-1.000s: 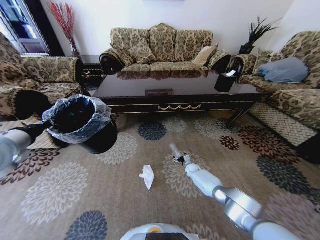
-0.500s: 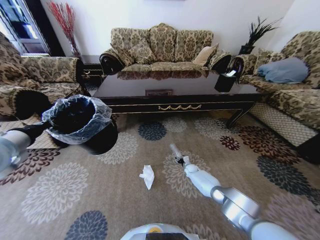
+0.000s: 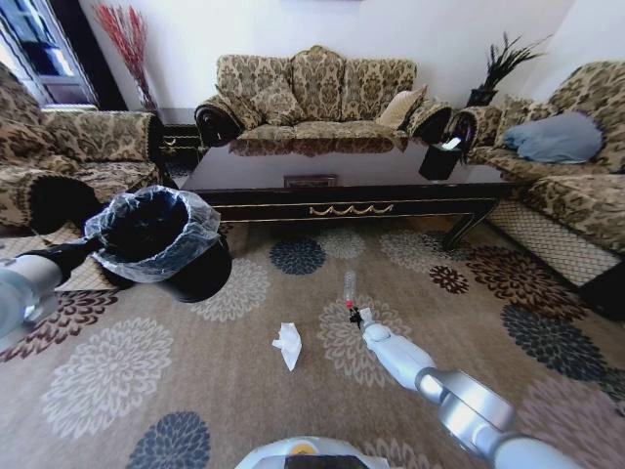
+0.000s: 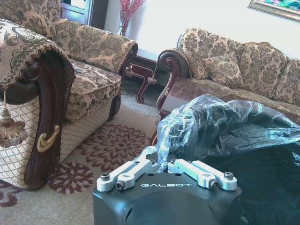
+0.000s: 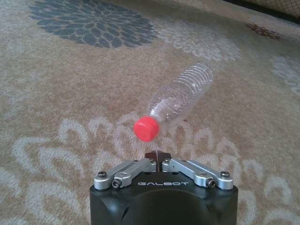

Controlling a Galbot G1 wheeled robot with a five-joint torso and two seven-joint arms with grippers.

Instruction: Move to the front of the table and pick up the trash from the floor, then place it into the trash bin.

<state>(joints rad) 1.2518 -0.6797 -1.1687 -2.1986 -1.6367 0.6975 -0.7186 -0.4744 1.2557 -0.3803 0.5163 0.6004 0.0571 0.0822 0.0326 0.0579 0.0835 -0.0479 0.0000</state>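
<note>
A small clear bottle with a red cap [image 5: 176,103], part of the trash, lies on the patterned carpet just beyond my right gripper [image 5: 157,157]. The cap points at the shut fingertips, which hold nothing. The head view shows the bottle [image 3: 350,288] ahead of the right gripper [image 3: 356,318]. A crumpled white tissue [image 3: 288,344] lies to its left. My left gripper [image 4: 163,158] is shut on the bag-lined rim of the black trash bin [image 4: 234,136]. It holds the trash bin [image 3: 161,234] tilted at the left. The dark table [image 3: 293,166] stands behind.
Patterned sofas stand behind the table [image 3: 312,88], at the left [image 3: 59,147] and at the right [image 3: 576,166]. A small black box [image 3: 439,156] sits on the table's right end. Open carpet lies between me and the table.
The bottle has swung from slanting far-left to pointing straight away from the right gripper. The right gripper shifted slightly right. The left arm and bin stayed put.
</note>
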